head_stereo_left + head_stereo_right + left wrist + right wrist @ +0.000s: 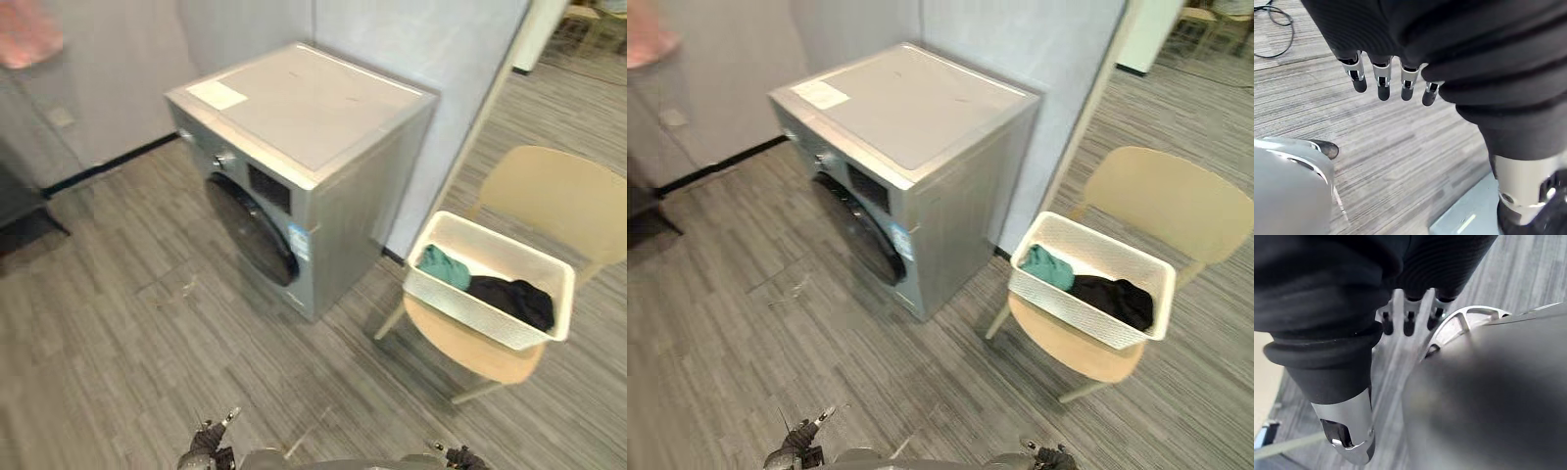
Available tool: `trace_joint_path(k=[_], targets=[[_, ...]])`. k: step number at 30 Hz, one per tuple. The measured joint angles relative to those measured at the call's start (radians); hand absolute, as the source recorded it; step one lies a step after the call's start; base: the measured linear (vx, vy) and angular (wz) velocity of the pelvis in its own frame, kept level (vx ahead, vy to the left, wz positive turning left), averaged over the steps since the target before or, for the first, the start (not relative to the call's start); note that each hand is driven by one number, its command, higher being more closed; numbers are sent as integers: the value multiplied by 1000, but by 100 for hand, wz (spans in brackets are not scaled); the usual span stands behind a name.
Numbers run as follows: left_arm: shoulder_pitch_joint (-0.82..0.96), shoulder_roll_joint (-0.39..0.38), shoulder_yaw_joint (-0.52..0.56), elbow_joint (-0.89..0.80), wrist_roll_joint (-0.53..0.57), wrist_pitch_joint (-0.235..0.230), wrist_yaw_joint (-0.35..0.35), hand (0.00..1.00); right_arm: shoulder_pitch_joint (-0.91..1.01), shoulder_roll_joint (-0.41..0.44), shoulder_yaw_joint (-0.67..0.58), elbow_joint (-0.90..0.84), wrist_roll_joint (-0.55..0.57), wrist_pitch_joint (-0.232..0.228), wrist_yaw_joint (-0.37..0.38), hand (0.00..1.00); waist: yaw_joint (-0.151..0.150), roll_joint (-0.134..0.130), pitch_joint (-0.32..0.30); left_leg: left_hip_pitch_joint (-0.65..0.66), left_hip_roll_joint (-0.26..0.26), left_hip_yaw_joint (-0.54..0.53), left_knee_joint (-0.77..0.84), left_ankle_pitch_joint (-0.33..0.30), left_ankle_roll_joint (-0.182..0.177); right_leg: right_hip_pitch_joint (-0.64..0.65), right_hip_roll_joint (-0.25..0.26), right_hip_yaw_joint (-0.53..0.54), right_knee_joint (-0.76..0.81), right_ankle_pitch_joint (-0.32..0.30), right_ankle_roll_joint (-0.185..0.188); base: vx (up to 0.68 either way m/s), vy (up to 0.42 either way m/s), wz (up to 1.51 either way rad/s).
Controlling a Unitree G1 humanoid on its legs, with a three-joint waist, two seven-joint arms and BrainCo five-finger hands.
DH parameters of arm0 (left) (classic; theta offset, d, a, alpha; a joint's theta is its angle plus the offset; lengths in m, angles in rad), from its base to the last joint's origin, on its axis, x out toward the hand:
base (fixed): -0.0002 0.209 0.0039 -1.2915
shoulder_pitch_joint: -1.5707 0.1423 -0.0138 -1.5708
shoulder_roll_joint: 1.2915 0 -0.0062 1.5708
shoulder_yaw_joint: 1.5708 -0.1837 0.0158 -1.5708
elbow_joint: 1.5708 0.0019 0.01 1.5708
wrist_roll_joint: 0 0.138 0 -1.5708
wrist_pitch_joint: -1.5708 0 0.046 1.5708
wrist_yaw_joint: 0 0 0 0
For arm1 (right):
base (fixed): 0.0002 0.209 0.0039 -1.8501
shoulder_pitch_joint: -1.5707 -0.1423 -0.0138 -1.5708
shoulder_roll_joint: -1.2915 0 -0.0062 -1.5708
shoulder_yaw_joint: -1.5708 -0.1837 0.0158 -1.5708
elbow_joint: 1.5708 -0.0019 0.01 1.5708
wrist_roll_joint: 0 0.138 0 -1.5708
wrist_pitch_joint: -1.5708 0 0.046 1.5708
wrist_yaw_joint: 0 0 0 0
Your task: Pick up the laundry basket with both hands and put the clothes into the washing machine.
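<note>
A white laundry basket (460,305) sits on the seat of a beige chair (563,196) to the right of the washing machine. In it lie a green garment (446,266) and a black garment (511,299). The silver washing machine (304,127) stands against the wall, and its dark round door (250,230) looks closed. My left hand (1382,78) hangs over the grey floor with straight fingers and holds nothing. My right hand (1409,318) also hangs low, fingers relaxed and empty. Both hands are far from the basket.
A white sheet of paper (217,94) lies on top of the machine. A grey partition wall (411,39) runs behind the machine. A dark piece of furniture (20,211) stands at the far left. Open plank floor (147,333) lies before the machine.
</note>
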Motion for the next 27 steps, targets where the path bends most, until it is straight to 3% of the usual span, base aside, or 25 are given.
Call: trace_joint_path(k=[1, 2, 3, 4, 5, 6, 7, 8, 9, 10, 12, 13, 15, 17, 19, 21, 22, 24, 27], targets=[[6, -14, 2, 0, -25, 0, 9, 0, 17, -11, 19, -36, 13, -2, -7, 0, 4, 5, -2, 9, -14, -31, -24, 13, 20, -33, 2, 133, 47, 66, -84, 10, 217, 84], [13, -17, 3, -1, -28, 0, 10, 0, 17, -10, 27, -49, 21, -2, -8, 0, 6, 17, -9, 23, -18, -45, -36, 24, 29, -54, 9, 211, 88, 76, -90, 77, 188, 57], [26, -19, 8, -1, -29, 0, 15, 0, 14, 3, 55, -63, 41, -8, -6, 0, 6, 23, -7, 44, -3, -72, -51, 30, 33, -103, 61, 360, 188, -43, 6, 122, 43, 37], [26, -9, 16, -2, -30, 1, 25, 0, 5, 25, 78, -73, 57, -20, -3, 0, 6, 11, -8, 48, 12, -85, -56, 33, 29, -136, 143, 444, 265, -184, 61, 124, -13, 33], [25, -4, 22, -3, -30, -1, 33, 0, -10, 49, 100, -77, 75, -31, 3, 0, 8, -4, -11, 50, 21, -88, -64, 35, 24, -171, 228, 490, 310, -295, 69, 96, -99, 20], [22, -6, 31, -2, -30, -2, 34, 0, -30, 74, 117, -78, 86, -42, 10, 0, 7, -20, -13, 51, 23, -91, -73, 36, 24, -201, 303, 518, 317, -363, 83, 99, -176, 17], [6, -31, 55, 1, -25, 0, 32, 0, -47, 101, 138, -79, 104, -51, 26, 0, 6, -38, -9, 64, 19, -91, -82, 36, 21, -213, 414, 529, 244, -433, 83, 75, -206, 19], [-3, -47, 60, 3, -23, 0, 30, 0, -52, 104, 144, -78, 106, -57, 30, 0, 8, -45, -11, 58, 12, -92, -81, 37, 16, -190, 437, 531, 191, -462, 46, 92, -195, 52], [-12, -65, 82, -3, -16, -1, 24, 0, -50, 94, 119, -79, 108, -64, 38, 0, 10, -19, -19, 64, 14, -96, -94, 66, 15, -148, 440, 493, 175, -455, 53, 98, -126, 106], [-24, -89, 98, -10, -15, -5, 9, 0, -29, 84, 94, -81, 109, -69, 39, 0, -10, -7, -21, 60, 4, -97, -101, 101, 39, -144, 452, 553, 213, -452, 47, 132, -93, 136], [-37, -116, 108, -4, -16, -10, 5, 0, 8, 63, 88, -72, 109, -71, 42, 0, -28, 8, -29, 66, 12, -113, -107, 107, 41, -115, 464, 600, 206, -454, 32, 149, -57, 140], [-47, -137, 144, -2, -18, -9, 5, 0, 20, 54, 80, -48, 109, -65, 41, 0, -13, 17, -35, 67, 28, -106, -105, 111, 35, -80, 472, 573, 179, -456, 30, 168, -60, 95], [-43, -136, 177, -2, -24, -10, 7, 0, 13, 55, 82, -33, 89, -58, 45, 0, -5, 16, -33, 50, 34, -92, -68, 124, 15, -51, 478, 561, 159, -456, 30, 106, -79, 49], [-45, -135, 216, -15, -50, -11, 7, 0, 8, 56, 85, -31, 56, -50, 48, 0, -10, 3, -29, -20, 36, -76, 74, 119, 8, -10, 469, 534, 113, -456, 30, 28, -46, 42], [-36, -143, 278, -42, -54, -11, 5, 0, 6, 51, 99, -42, 29, -37, 63, 0, 7, 5, -25, -169, 63, -48, 357, 128, -21, 28, 466, 523, 63, -456, 30, -6, -11, 7], [-24, -144, 307, -43, -52, -9, 7, 0, 8, 53, 104, -65, 29, -37, 63, 0, 7, 8, -25, -204, 94, -7, 438, 139, -39, 40, 451, 525, 43, -457, 31, -23, 75, -14], [-12, -144, 329, -42, -51, -4, 7, 0, 6, 55, 104, -77, 30, -38, 62, 0, 6, 9, -25, -217, 146, 58, 481, 110, -5, 36, 442, 533, 32, -457, 32, -46, 122, -28], [6, -135, 347, -42, -45, 9, 10, 0, 6, 60, 105, -92, 31, -38, 60, 0, 8, -9, -31, -204, 206, 104, 424, 77, 49, 18, 407, 558, 36, -462, 58, -37, 148, -34], [6, -122, 368, -42, -45, 10, 16, 0, 7, 46, 113, -101, 30, -41, 58, 0, 4, -33, -34, -184, 264, 73, 211, 83, 52, -28, 327, 606, 60, -472, 121, 47, 407, -14]])
